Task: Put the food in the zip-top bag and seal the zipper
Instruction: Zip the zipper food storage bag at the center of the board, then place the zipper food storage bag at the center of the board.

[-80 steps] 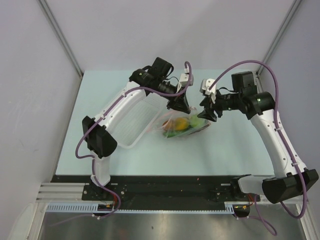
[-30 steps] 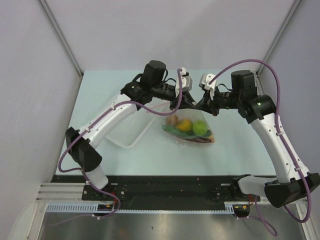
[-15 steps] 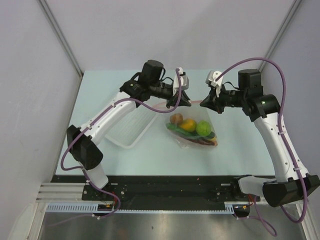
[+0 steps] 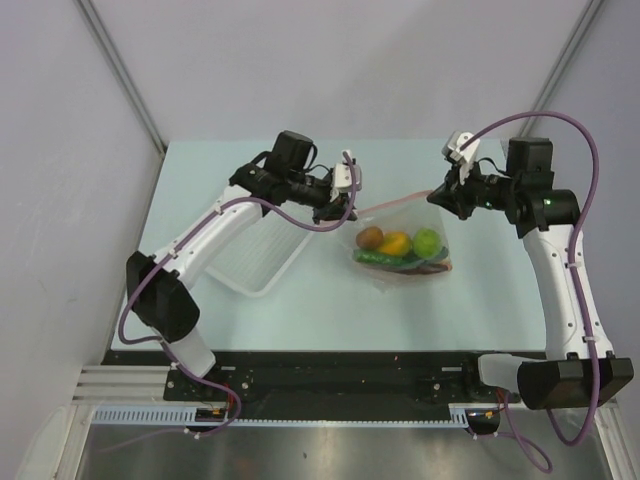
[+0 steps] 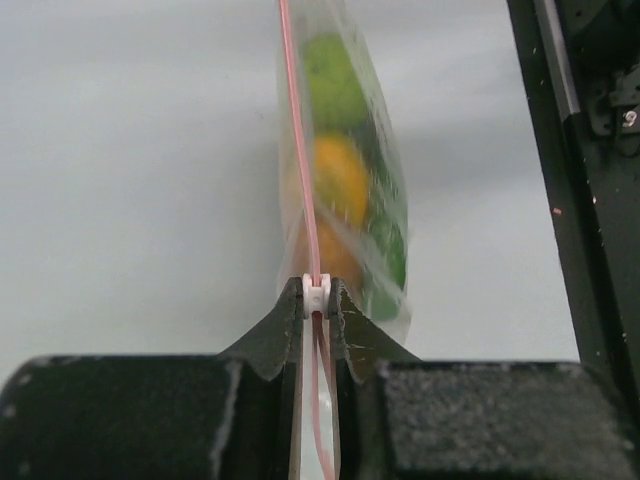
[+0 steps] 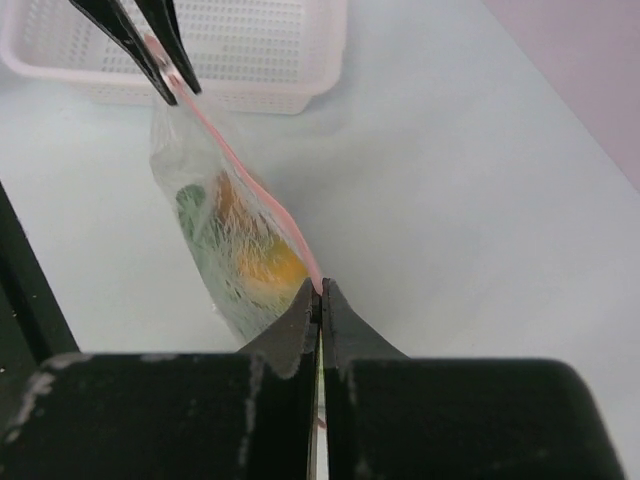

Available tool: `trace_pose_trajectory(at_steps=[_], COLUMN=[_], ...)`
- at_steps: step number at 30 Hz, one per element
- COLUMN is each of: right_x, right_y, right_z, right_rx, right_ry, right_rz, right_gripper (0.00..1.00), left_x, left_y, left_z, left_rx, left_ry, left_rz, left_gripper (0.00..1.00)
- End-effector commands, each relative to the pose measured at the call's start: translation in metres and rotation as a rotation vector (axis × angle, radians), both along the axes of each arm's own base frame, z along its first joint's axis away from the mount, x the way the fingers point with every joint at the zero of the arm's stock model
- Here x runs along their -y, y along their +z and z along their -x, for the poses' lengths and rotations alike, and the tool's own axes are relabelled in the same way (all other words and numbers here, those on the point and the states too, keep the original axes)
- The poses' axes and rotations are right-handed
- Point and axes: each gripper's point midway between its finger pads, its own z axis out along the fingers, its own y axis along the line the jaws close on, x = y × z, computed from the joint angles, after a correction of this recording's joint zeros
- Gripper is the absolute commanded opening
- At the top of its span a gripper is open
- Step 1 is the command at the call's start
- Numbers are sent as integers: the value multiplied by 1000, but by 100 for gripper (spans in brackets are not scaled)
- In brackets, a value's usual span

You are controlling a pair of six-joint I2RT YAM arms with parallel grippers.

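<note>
The zip-top bag (image 4: 402,222) hangs stretched between my two grippers, with the food (image 4: 398,243) inside it: a lime-green ball, an orange piece, a brownish piece and a green cucumber. My left gripper (image 4: 345,207) is shut on the white slider of the pink zipper (image 5: 296,150) at the bag's left end. In the left wrist view the left gripper (image 5: 316,291) pinches that slider, and the food (image 5: 340,175) hangs beyond it. My right gripper (image 4: 438,196) is shut on the bag's right corner. The right wrist view shows the right gripper (image 6: 321,290) clamped where the zipper (image 6: 250,180) ends.
A white plastic tray (image 4: 255,262) lies on the table under my left arm, left of the bag. In the right wrist view the tray (image 6: 230,60) sits behind the left gripper's fingers (image 6: 150,55). Grey walls stand on both sides of the pale table (image 4: 480,300).
The grippers have drawn apart: the left one slid left along the zipper and the right one moved right. The bag with the food has shifted right and its mouth is pulled straight.
</note>
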Motion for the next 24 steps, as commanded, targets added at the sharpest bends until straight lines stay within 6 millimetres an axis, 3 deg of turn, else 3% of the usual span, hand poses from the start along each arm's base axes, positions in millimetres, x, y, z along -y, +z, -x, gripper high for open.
trace_pose_trajectory(at_steps=[1,7,11,12,16,17,19,20,21,22,23,24], right_x=[26,53,58,60,75,80,87,88,89,91,91,92], right_y=[32,32,30,29,31,34,43,46,58,60,64,75], right_z=[-11,-17,-22,-30,-56,-61,-78,-84,-94,-103,-110,-116], right_rx=[149,149,148,160,202,208,270,294,346,364,387,437], right_ry=[-77,-158,-163,-167,-221,-248,-265,-269,-278,-283,-285,-286], right_rz=[6,11,8,14,27,18,17,17,1,-8,-13,-13], right_gripper=[0,0,0,0,0,0,0,0,0,0,0,0], left_x=[-49,-76,-68,-59,-43,-38,-27,-22,-16,-12,-10,-7], left_y=[-11,-16,-1,15,38,60,65,91,89,96,119,121], left_z=[-4,-19,-28,-39,-70,-80,-96,-104,-115,-121,-128,-133], left_rx=[14,8,25,21,53,93,80,135,126,124,176,185], left_ry=[93,171,180,201,229,239,252,255,263,279,285,287], left_rz=[-113,-139,-80,-23,23,61,93,149,160,184,224,228], left_gripper=[5,3,1,0,0,0,0,0,0,0,0,0])
